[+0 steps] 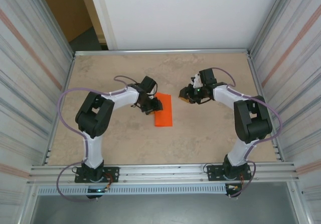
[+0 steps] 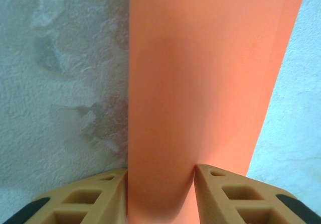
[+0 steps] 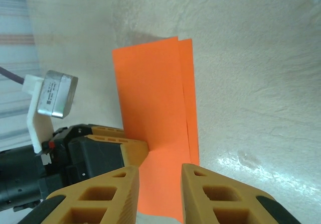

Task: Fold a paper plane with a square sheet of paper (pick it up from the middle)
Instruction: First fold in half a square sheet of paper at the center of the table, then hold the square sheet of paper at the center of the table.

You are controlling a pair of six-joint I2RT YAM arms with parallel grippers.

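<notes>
Table [image 1: 200,133] lies open around the paper [image 1: 164,112], bar the left hand [image 1: 155,105].

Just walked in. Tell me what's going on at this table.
Two robot arms are folding an orange sheet of paper into a plane. It lies on the table folded once into a narrow rectangle, layers slightly offset. The left gripper is at its left edge, fingers apart with paper showing between them. The right gripper sits off to the right, open and clear of it. No wings yet.
</notes>
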